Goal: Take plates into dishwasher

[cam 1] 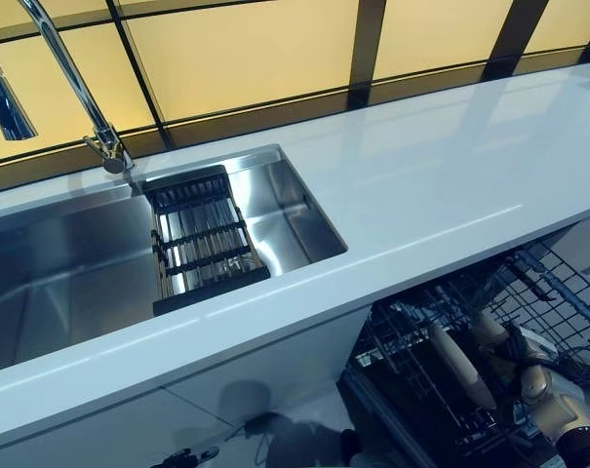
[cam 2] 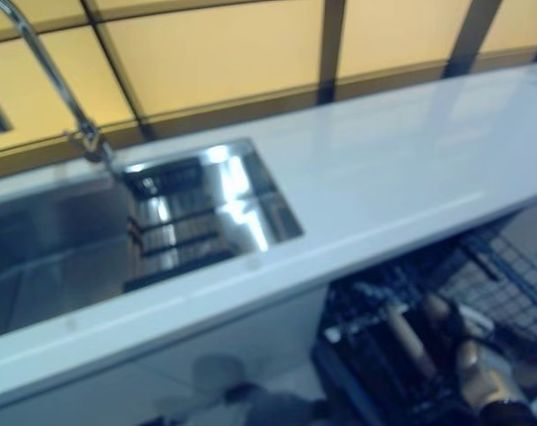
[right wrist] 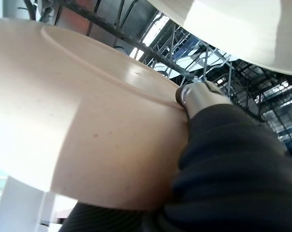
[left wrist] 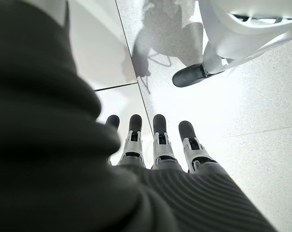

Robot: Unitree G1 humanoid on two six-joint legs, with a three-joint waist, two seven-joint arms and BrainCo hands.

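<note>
A beige plate (right wrist: pixel 88 121) fills the right wrist view, and my right hand (right wrist: pixel 199 96) holds it with the thumb curled over its rim. In the left eye view the plate (cam 1: pixel 460 366) stands on edge in the pulled-out dishwasher rack (cam 1: pixel 568 292) under the counter, with my right hand (cam 1: pixel 529 375) just right of it. A second pale plate (right wrist: pixel 242 29) shows close by, above the rack wires. My left hand (left wrist: pixel 160 145) hangs by the floor, fingers straight and empty.
A white counter (cam 1: pixel 451 175) runs over the dishwasher. A steel sink (cam 1: pixel 70 273) is set in it at the left, with a black drain rack (cam 1: pixel 202 239) and a tall tap (cam 1: pixel 99 136). White cabinet fronts (cam 1: pixel 226 380) are below.
</note>
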